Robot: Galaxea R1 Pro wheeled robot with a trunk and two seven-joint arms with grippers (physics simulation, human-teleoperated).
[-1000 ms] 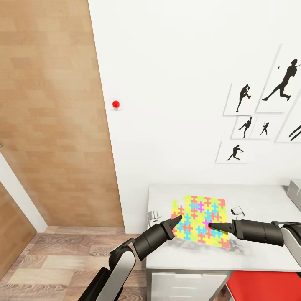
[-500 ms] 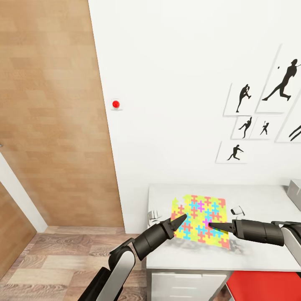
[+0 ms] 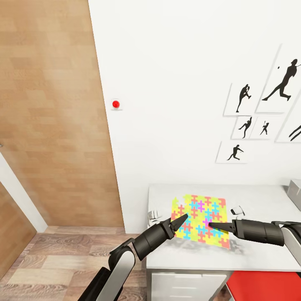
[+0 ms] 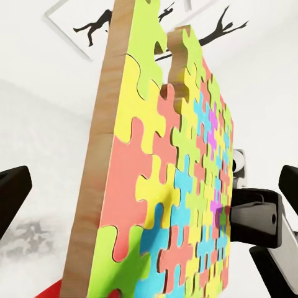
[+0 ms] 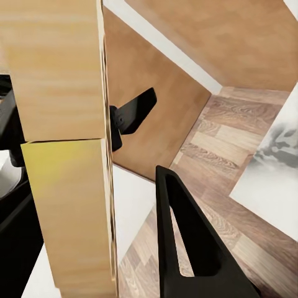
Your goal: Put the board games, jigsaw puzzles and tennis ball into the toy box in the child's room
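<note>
1. The puzzle [image 3: 200, 220], a flat square board of yellow, coral, blue and green interlocking pieces, is sitting over the left end of the tabletop [image 3: 259, 196], near its front edge.
2. Its printed face is pointing up and toward the head camera. The far edge is appearing higher than the near edge, and I cannot tell whether the board is lying flat or lifted. The outline is nearly square, with no clear long axis, and its edges are running slightly skewed to the tabletop's edges.
3. The left gripper [image 3: 179, 220] is reaching in at the puzzle's left edge. In the left wrist view the board [image 4: 180, 186] is showing its wooden edge between two dark fingers spread wide on either side. Whether they are touching it, I cannot tell.
4. The right gripper [image 3: 214, 226] is pointing left over the puzzle's near right part. In the right wrist view the wooden edge [image 5: 62, 143] is passing close beside one black finger [image 5: 186, 242]. Its spread I cannot tell.
5. A grey box corner [image 3: 295, 190] is showing at the tabletop's right end.
6. Baseball silhouettes [image 3: 244, 98] are hanging on the wall above.
</note>
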